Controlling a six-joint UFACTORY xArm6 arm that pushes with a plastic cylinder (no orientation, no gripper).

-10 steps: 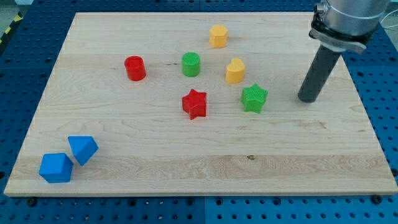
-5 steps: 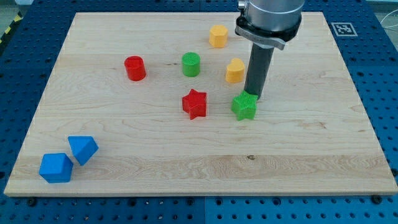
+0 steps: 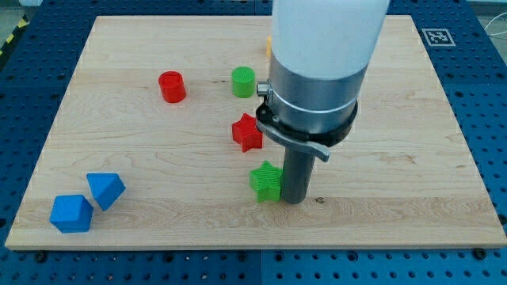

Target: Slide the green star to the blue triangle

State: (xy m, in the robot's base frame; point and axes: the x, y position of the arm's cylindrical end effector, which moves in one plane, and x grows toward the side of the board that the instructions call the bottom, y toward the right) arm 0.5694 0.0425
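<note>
- One rod tip, my tip, rests on the wooden board, touching the right side of the green star; it carries no claw and holds nothing.
- Red star lies just above.
- Green cylinder and red cylinder sit farther up.
- Blue triangle lies well apart at lower left, beside the blue cube.

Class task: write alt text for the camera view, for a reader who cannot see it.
My tip touches the right side of a green star near the wooden board's bottom centre. A blue triangle and blue cube sit at bottom left; a red star, red cylinder and green cylinder lie above.
</note>
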